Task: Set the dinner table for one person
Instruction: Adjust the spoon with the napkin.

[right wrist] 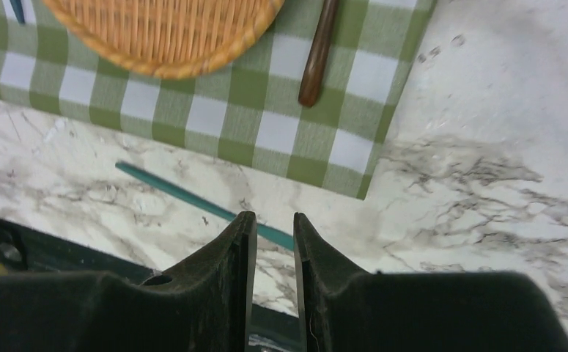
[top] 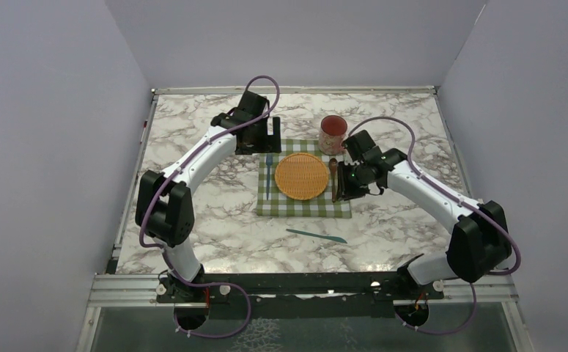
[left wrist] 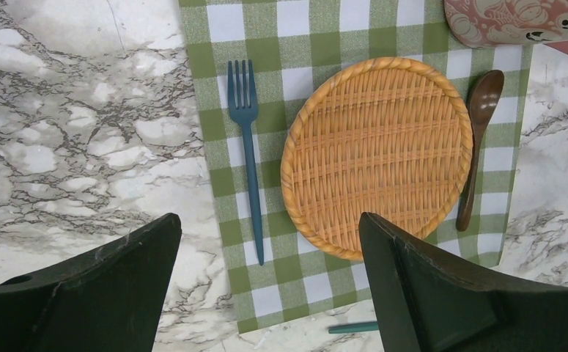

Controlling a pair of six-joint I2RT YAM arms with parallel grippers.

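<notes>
The dinner table (top: 193,220) is white marble with dark veins. On its green-and-white checked cloth (top: 303,207) lies a round woven plate (top: 300,176). A blue fork (top: 268,176) lies left of the plate and a brown spoon (top: 333,170) right of it. A red patterned cup (top: 333,133) stands at the cloth's back right corner. A teal knife (top: 316,235) lies on bare marble in front of the cloth. My left gripper (top: 264,138) hangs wide open and empty above the cloth's back left. My right gripper (top: 341,187) hovers at the cloth's right edge, its jaws a narrow gap apart with nothing between them.
A metal frame (top: 303,282) edges the table in front of the arm bases. Pale walls close in the left, back and right sides. In the right wrist view the knife (right wrist: 178,192) runs slantwise just beyond my fingertips (right wrist: 245,224).
</notes>
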